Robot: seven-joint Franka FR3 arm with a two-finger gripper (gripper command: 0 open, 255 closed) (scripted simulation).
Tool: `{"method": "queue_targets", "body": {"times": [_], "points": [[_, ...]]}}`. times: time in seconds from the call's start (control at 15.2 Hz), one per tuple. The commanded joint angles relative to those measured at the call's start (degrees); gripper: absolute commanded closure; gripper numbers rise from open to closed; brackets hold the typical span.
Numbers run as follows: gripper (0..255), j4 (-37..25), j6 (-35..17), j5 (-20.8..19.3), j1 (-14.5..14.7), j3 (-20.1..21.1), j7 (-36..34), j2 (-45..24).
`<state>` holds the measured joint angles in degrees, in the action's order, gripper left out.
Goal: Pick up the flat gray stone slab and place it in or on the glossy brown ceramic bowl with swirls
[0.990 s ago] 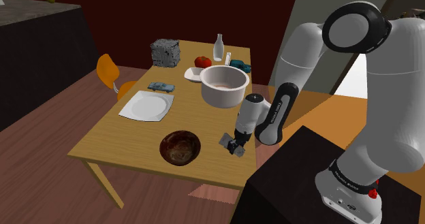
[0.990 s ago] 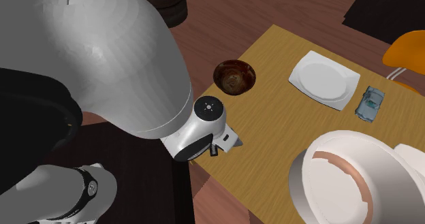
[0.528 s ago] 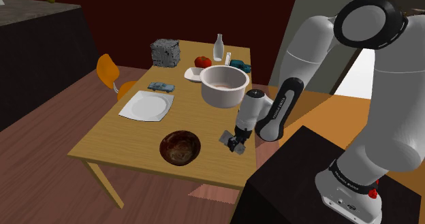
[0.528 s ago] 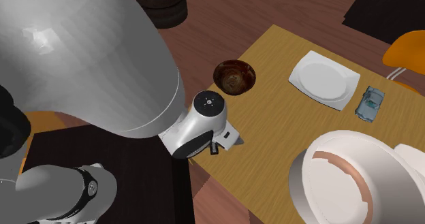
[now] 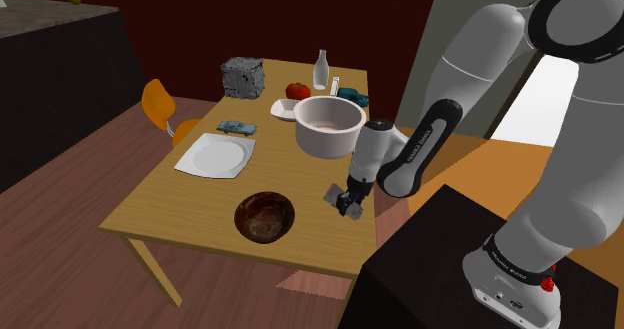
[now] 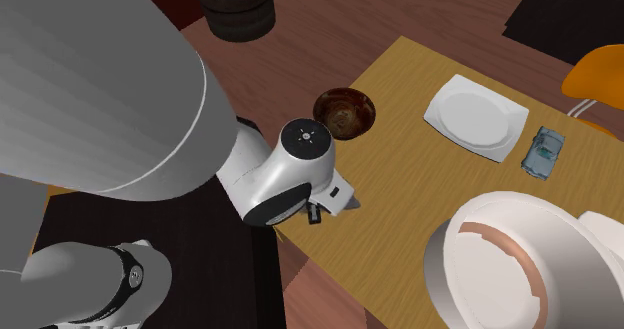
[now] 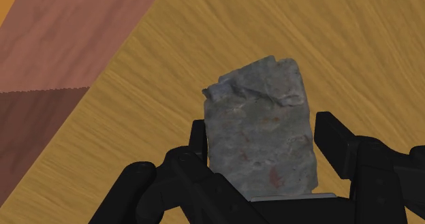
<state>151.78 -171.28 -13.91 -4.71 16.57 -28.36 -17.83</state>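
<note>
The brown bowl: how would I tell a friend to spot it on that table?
Find the wooden table. Near its front edge in the shoulder view, left of the gripper clasping a grey slab and nearer than the square white plate, sits the bowl. It alone is dark brown and glossy.

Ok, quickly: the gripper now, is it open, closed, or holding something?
Gripper: closed, holding the gray stone slab.
</note>
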Motion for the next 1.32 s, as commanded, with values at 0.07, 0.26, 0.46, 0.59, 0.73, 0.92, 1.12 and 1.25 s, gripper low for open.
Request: {"method": "queue_targets", "body": {"times": [0.07, 0.26, 0.46, 0.59, 0.73, 0.92, 1.12, 1.25], "points": [[255, 0.9, 2.4, 2.7, -2.9, 3.6, 1.9, 3.2], [255, 1.5, 4.8, 6.2, -5.6, 7.1, 4.5, 6.3], [255, 1.9, 7.3, 10.4, -7.6, 10.0, 7.4, 9.4], [255, 2.1, 9.1, 13.2, -8.5, 11.6, 9.4, 11.6], [255, 2.2, 10.9, 16.0, -9.0, 12.7, 11.3, 13.8], [255, 2.2, 13.8, 19.8, -9.2, 13.5, 13.9, 17.0], [255, 2.1, 16.8, 22.7, -8.9, 13.7, 15.9, 20.1], [255, 0.6, 17.5, 21.5, -8.4, 14.4, 13.6, 19.3]]}}
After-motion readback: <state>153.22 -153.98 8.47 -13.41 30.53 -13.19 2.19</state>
